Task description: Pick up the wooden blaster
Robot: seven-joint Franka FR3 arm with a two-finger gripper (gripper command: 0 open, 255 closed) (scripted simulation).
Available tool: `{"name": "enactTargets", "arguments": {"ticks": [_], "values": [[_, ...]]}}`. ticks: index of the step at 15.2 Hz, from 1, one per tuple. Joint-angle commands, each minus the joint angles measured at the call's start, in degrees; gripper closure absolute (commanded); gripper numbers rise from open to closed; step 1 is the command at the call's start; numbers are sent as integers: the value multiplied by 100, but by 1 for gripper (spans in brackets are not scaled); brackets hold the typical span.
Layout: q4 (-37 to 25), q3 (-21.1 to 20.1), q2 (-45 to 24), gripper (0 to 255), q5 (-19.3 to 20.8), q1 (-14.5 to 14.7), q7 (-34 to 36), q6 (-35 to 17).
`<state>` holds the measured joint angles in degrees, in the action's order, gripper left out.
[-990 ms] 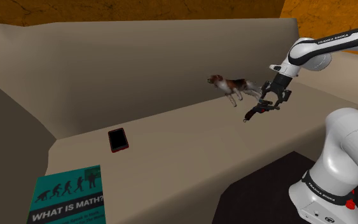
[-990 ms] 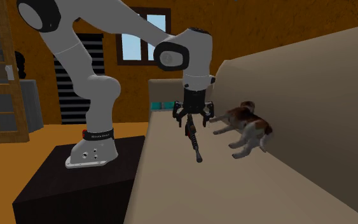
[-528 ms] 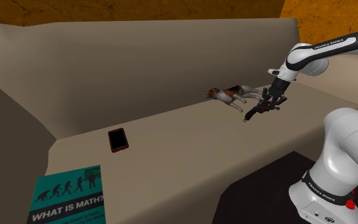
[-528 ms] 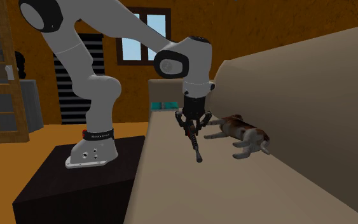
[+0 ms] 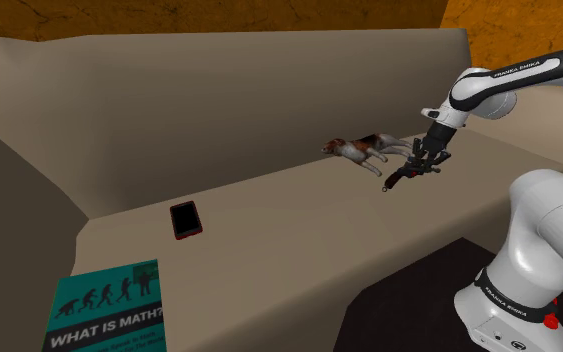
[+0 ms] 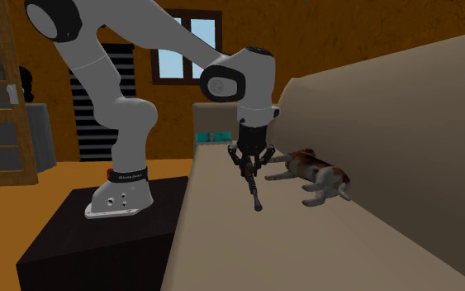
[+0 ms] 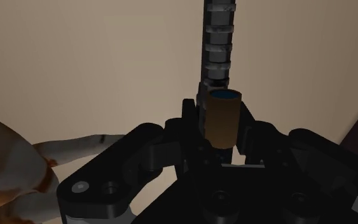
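The blaster (image 5: 397, 181) is a long dark toy gun with reddish-brown parts, lying on the beige sofa seat (image 5: 299, 235). In the second exterior view the blaster (image 6: 255, 190) points its thin barrel away from the hand, toward the camera. My gripper (image 5: 424, 166) comes down on its rear end from above and is shut on it, also seen as the gripper (image 6: 249, 169). In the wrist view the black fingers (image 7: 189, 118) clasp the blaster (image 7: 218, 44) on both sides, just behind a brown cylinder (image 7: 224, 118) with a blue top.
A brown-and-white toy dog (image 5: 357, 148) lies on its side close behind the gripper, against the sofa back; the dog (image 6: 315, 170) is beside the blaster. A red-edged phone (image 5: 185, 219) and a teal book (image 5: 109, 308) lie further along the seat. My dark stand (image 6: 98, 240) adjoins the seat's front edge.
Over the last second the gripper dropped slightly and closed on the blaster. The toy dog tipped from standing onto its side. Nothing has moved in the last half second.
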<state>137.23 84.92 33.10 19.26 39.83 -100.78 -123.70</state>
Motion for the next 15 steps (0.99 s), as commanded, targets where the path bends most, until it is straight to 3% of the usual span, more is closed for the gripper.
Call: {"name": "enactTargets", "arguments": {"ticks": [1, 15], "values": [[-27, -75, 7, 255, -16, -56, 8, 70], [-515, -1259, 245, 255, -210, -810, 212, 1132]]}}
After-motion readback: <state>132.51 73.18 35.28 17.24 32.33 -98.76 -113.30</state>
